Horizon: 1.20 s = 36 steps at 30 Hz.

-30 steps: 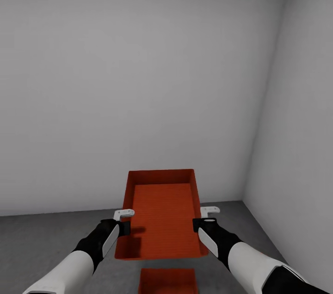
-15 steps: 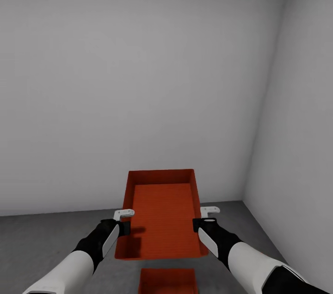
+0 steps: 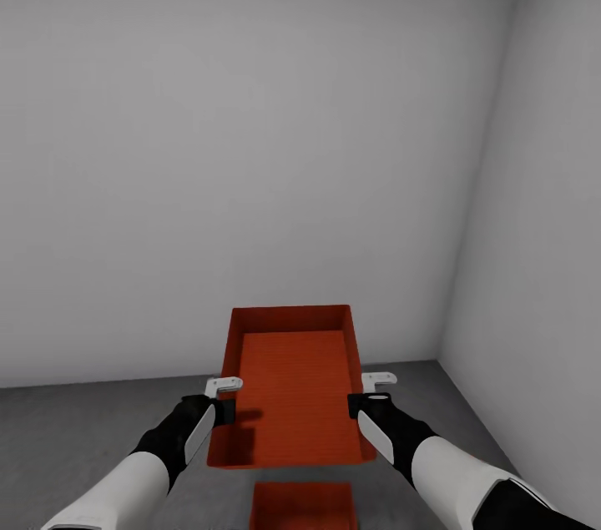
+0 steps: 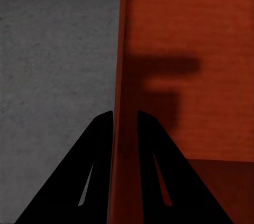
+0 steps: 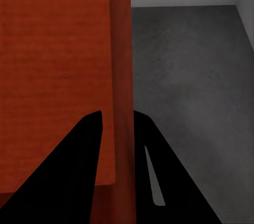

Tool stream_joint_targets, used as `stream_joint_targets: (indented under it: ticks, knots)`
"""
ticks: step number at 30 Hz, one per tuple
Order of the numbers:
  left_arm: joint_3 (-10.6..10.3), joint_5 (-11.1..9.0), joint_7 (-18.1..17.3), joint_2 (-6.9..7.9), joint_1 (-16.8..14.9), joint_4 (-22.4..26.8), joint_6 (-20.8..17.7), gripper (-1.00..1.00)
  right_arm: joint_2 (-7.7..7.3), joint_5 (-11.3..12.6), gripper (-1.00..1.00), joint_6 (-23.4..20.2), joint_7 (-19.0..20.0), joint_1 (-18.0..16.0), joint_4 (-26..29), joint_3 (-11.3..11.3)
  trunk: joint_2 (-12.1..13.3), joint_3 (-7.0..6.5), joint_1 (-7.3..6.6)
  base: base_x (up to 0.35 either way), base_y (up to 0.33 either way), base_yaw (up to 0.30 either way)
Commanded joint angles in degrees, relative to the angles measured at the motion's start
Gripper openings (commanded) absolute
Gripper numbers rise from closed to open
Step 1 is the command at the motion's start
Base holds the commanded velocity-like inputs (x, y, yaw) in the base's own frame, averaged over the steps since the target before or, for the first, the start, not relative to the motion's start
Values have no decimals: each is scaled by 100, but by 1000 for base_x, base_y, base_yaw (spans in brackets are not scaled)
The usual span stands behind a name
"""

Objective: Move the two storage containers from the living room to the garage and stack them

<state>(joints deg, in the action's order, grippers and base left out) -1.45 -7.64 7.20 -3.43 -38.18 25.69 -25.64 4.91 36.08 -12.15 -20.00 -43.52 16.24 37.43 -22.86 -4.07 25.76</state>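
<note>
Already in garage: grey floor [image 3: 92, 430], plain walls. One container [image 3: 292, 388] held up in air btwn both arms, left gripper [image 4: 125, 115] clamped on its left wall, right gripper [image 5: 117, 114] on right wall. 2nd container [image 3: 302, 505] on floor directly below. Remaining, prob: lower, stack, let go.

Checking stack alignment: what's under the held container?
Below the held container, part of the second container shows on the grey floor. Its far end is in view; the gap can't be judged.
</note>
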Motion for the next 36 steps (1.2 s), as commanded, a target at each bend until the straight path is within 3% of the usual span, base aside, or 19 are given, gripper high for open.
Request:
stream_joint_targets:
  ticks: [1,36]
  knots:
    - [163,100,150,9,3,6,-45,-100,-87,-173,-100,72,-277,-7,19,-177,-6,12,2,0,0,0]
    - [126,105,133,0,3,6,-46,-100,-89,-171,-100,72,-277,-7,19,-180,-6,336,2,0,0,0]
